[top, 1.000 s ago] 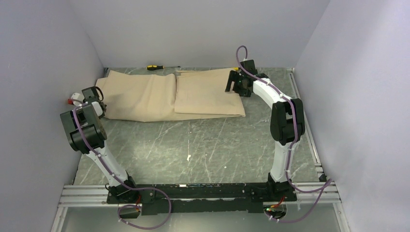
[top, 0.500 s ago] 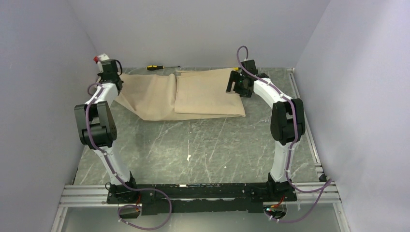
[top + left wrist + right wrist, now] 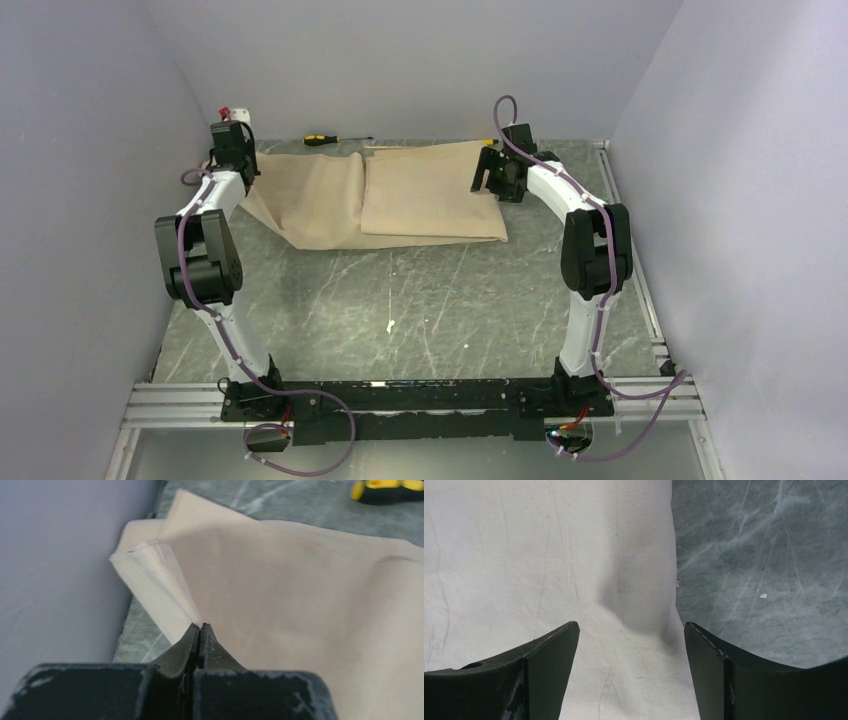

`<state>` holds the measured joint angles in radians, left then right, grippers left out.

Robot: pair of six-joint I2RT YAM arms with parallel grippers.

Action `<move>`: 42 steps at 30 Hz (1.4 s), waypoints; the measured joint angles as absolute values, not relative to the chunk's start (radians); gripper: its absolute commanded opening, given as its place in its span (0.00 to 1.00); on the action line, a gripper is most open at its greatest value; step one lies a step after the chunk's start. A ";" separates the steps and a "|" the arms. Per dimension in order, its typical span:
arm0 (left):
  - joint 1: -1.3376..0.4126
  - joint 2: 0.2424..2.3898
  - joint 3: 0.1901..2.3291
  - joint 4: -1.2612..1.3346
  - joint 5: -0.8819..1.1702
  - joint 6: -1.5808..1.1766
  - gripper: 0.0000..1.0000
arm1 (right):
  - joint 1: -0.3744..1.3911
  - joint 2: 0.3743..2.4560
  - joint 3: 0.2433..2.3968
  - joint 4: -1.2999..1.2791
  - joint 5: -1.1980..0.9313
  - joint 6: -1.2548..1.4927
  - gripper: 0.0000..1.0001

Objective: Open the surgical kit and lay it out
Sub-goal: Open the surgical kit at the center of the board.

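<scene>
The table [image 3: 420, 300] carries the cloth [image 3: 330, 200] at its far side, only partly opened: 1 flap lies spread to the left, while the right part is a flat folded block. Nothing of what it wraps shows, so I judge most of the task is left. The left gripper [image 3: 200, 630] is clenched on the flap's corner, raised off the table beside the wall [image 3: 50, 555]. The right gripper [image 3: 630, 630] hangs released over the block's right edge, holding nothing. A screwdriver [image 3: 322, 139] lies beyond the cloth.
</scene>
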<state>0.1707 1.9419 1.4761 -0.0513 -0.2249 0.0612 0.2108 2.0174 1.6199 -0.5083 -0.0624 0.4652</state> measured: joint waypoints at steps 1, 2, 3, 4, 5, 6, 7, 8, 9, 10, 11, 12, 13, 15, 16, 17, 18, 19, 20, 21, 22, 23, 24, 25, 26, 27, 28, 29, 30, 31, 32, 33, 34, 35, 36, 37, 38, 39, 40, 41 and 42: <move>0.168 1.942 1.478 -0.052 -0.196 0.076 0.00 | 0.210 2.017 1.620 -0.509 -0.063 0.466 0.81; 0.164 1.942 1.481 -0.054 -0.164 0.095 0.00 | 0.210 2.017 1.620 -0.509 -0.064 0.466 0.81; 0.159 1.942 1.484 -0.054 -0.142 0.112 0.00 | 0.209 2.017 1.620 -0.509 -0.065 0.467 0.81; 0.154 1.942 1.488 -0.055 -0.120 0.124 0.00 | 0.208 2.017 1.620 -0.509 -0.066 0.468 0.81; 0.146 1.942 1.491 -0.055 -0.098 0.139 0.00 | 0.207 2.017 1.620 -0.509 -0.068 0.468 0.81; 0.141 1.942 1.492 -0.054 -0.083 0.147 0.00 | 0.206 2.017 1.620 -0.509 -0.070 0.469 0.81; 0.135 1.942 1.493 -0.054 -0.068 0.157 0.00 | 0.205 2.017 1.620 -0.510 -0.071 0.469 0.81; 0.132 1.942 1.493 -0.055 -0.058 0.165 0.00 | 0.204 2.017 1.620 -0.511 -0.072 0.469 0.81; 0.128 1.942 1.492 -0.056 -0.048 0.172 0.00 | 0.204 2.017 1.620 -0.511 -0.073 0.470 0.81; 0.124 1.942 1.492 -0.056 -0.045 0.177 0.00 | 0.202 2.017 1.620 -0.512 -0.075 0.472 0.80; 0.122 1.942 1.492 -0.055 -0.046 0.182 0.00 | 0.201 2.017 1.620 -0.513 -0.078 0.472 0.80; 0.122 1.942 1.490 -0.052 -0.051 0.184 0.00 | 0.200 2.017 1.620 -0.513 -0.079 0.472 0.80; 0.122 1.940 1.486 -0.049 -0.056 0.187 0.00 | 0.200 2.017 1.620 -0.513 -0.080 0.473 0.80; 0.124 1.932 1.464 -0.043 -0.069 0.189 0.00 | 0.198 2.017 1.620 -0.515 -0.083 0.475 0.80; 0.125 1.926 1.451 -0.043 -0.073 0.190 0.00 | 0.197 2.017 1.620 -0.515 -0.084 0.476 0.80; 0.126 1.923 1.444 -0.043 -0.077 0.190 0.00 | 0.197 2.017 1.620 -0.515 -0.085 0.476 0.80; 0.128 1.921 1.442 -0.046 -0.077 0.189 0.00 | 0.197 2.017 1.620 -0.515 -0.087 0.476 0.80; 0.129 1.921 1.442 -0.045 -0.076 0.189 0.00 | 0.196 2.018 1.620 -0.515 -0.088 0.476 0.80; 0.130 1.921 1.442 -0.045 -0.073 0.189 0.00 | 0.196 2.017 1.620 -0.515 -0.088 0.476 0.80; 0.130 1.920 1.443 -0.047 -0.068 0.188 0.00 | 0.196 2.018 1.620 -0.515 -0.088 0.476 0.80; 0.129 1.920 1.449 -0.054 -0.058 0.187 0.00 | 0.196 2.018 1.620 -0.515 -0.088 0.476 0.80; 0.127 1.920 1.462 -0.067 -0.043 0.187 0.00 | 0.196 2.018 1.620 -0.515 -0.088 0.476 0.80; 0.124 1.920 1.477 -0.080 -0.027 0.189 0.00 | 0.196 2.018 1.620 -0.515 -0.088 0.476 0.80; 0.119 1.920 1.493 -0.086 -0.013 0.190 0.00 | 0.195 2.018 1.620 -0.515 -0.088 0.476 0.80; 0.114 1.920 1.506 -0.088 -0.002 0.191 0.00 | 0.195 2.018 1.620 -0.516 -0.088 0.476 0.80; 0.106 1.920 1.523 -0.089 0.012 0.197 0.00 | 0.194 2.018 1.620 -0.515 -0.088 0.476 0.80; 0.097 1.920 1.534 -0.090 0.024 0.201 0.00 | 0.193 2.018 1.620 -0.515 -0.088 0.476 0.80; 0.086 1.920 1.542 -0.090 0.037 0.207 0.00 | 0.192 2.018 1.620 -0.515 -0.089 0.477 0.80; 0.078 1.920 1.545 -0.089 0.044 0.213 0.00 | 0.191 2.018 1.620 -0.515 -0.089 0.477 0.80; 0.071 1.920 1.545 -0.089 0.050 0.217 0.00 | 0.191 2.018 1.620 -0.515 -0.089 0.479 0.79; 0.064 1.920 1.545 -0.091 0.054 0.223 0.00 | 0.190 2.018 1.620 -0.515 -0.090 0.480 0.79; 0.058 1.920 1.543 -0.095 0.056 0.226 0.00 | 0.189 2.018 1.620 -0.515 -0.091 0.480 0.79; 0.054 1.921 1.539 -0.096 0.054 0.228 0.00 | 0.189 2.018 1.620 -0.515 -0.091 0.480 0.79; 0.052 1.920 1.535 -0.095 0.047 0.228 0.00 | 0.189 2.018 1.620 -0.515 -0.091 0.480 0.79; 0.051 1.920 1.527 -0.090 0.029 0.228 0.00 | 0.189 2.018 1.620 -0.515 -0.091 0.480 0.79; 0.054 1.919 1.511 -0.084 0.004 0.224 0.00 | 0.189 2.018 1.620 -0.515 -0.092 0.480 0.79; 0.060 1.919 1.497 -0.083 -0.014 0.222 0.00 | 0.189 2.018 1.620 -0.515 -0.093 0.480 0.79; 0.067 1.917 1.477 -0.077 -0.032 0.215 0.00 | 0.188 2.018 1.620 -0.515 -0.096 0.480 0.79; 0.079 1.911 1.443 -0.073 -0.057 0.200 0.00 | 0.188 2.018 1.620 -0.515 -0.097 0.481 0.79; 0.092 1.903 1.416 -0.075 -0.074 0.189 0.00 | 0.187 2.018 1.620 -0.515 -0.100 0.481 0.79; 0.114 1.888 1.372 -0.074 -0.093 0.166 0.00 | 0.187 2.018 1.620 -0.515 -0.103 0.482 0.79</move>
<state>0.1143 1.8877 1.3716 -0.0738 -0.0933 0.1661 0.1871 2.0178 1.6196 -0.5152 -0.1032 0.4816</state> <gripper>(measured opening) 0.013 0.794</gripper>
